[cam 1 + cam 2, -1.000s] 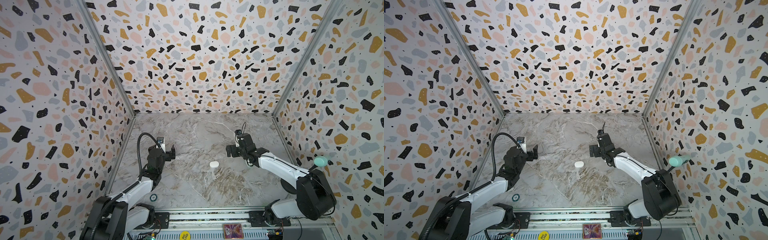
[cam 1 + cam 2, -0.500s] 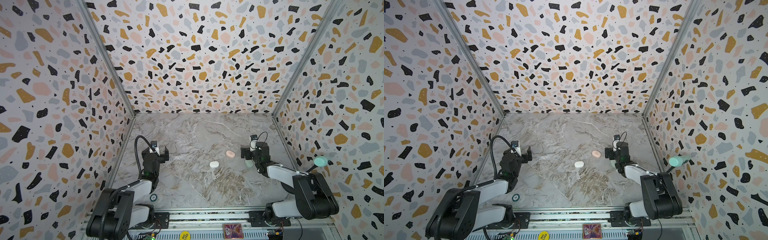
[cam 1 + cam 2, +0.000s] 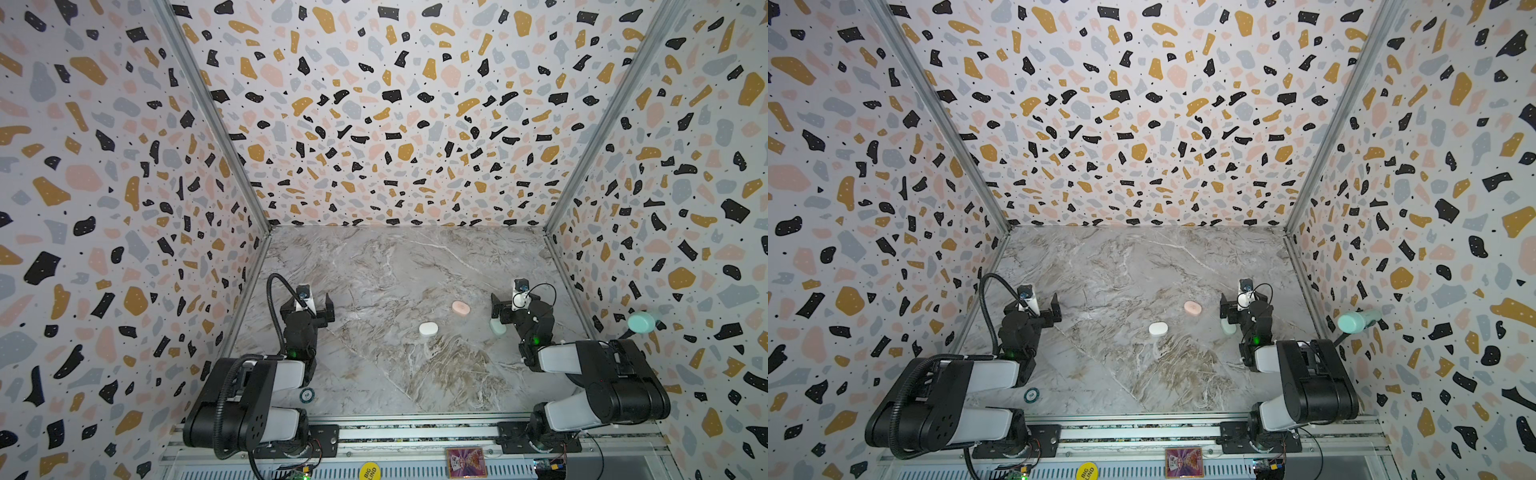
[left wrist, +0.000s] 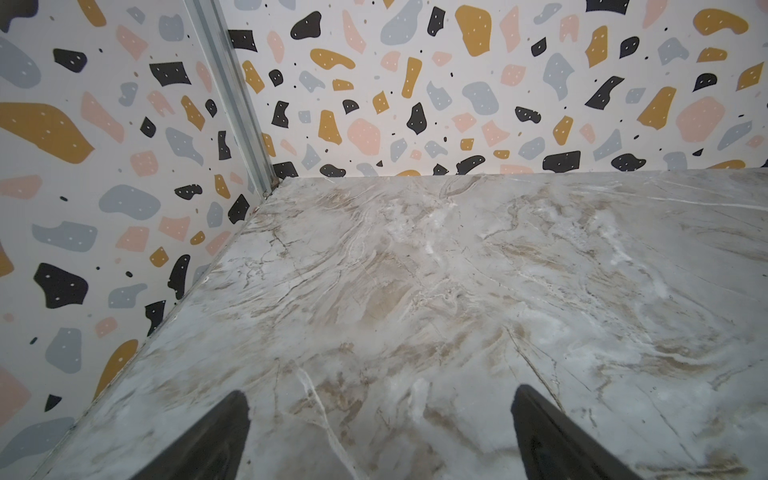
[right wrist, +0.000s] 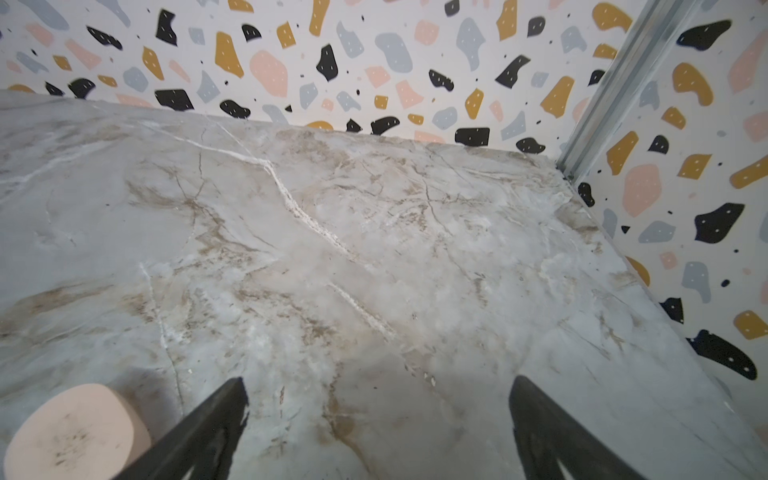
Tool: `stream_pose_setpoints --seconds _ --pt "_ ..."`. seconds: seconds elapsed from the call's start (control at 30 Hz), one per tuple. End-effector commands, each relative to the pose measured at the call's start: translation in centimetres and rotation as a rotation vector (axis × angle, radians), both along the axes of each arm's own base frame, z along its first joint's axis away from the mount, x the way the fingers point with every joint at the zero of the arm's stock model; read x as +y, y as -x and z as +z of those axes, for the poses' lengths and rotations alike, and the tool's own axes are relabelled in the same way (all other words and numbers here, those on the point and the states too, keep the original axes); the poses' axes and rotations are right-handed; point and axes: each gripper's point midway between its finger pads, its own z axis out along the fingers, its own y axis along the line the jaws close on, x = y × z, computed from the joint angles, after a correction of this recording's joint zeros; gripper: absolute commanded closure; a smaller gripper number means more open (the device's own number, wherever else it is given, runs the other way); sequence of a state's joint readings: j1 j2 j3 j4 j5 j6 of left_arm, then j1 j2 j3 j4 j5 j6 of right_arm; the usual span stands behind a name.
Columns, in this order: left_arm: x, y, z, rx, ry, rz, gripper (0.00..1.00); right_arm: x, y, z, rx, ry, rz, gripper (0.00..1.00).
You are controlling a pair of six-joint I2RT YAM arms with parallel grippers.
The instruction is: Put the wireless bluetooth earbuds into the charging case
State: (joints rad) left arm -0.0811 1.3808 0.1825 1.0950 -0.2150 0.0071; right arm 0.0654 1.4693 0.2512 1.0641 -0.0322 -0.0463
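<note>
Gaping apart, both empty — left gripper point(image 4: 380, 399) and right gripper point(image 5: 378, 386); pink case point(image 5: 75, 432) beside the latter.

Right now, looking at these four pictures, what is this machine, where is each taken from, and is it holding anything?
It is a robot with two jointed arms, the left arm and the right arm, each ending in two-fingered jaws. Two pictures look down from overhead; the other two come from a camera on each wrist, where the dark prongs are those jaws. On the grey marble tabletop lie a white oval plastic case, a pale pink oval case and a mint-green oval case, partly hidden by the right arm. Both pairs of jaws stand open, holding nothing. No earbuds show.
</note>
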Motion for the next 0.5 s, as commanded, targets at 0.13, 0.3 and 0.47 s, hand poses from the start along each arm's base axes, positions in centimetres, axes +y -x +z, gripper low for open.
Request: stream_pose_setpoints --seconds 0.13,0.3,0.47 --pt "0.34 0.0 1.4 -0.074 0.017 0.012 0.0 0.15 0.6 1.98 -0.119 0.004 -0.032 0.01" --pt "0.32 -0.01 1.34 -0.072 0.017 0.011 0.0 0.11 0.43 1.99 -0.119 0.0 -0.037 0.01" --pt "0.32 -0.09 1.27 -0.068 0.017 0.011 0.0 0.07 0.6 2.03 -0.122 0.004 -0.036 0.01"
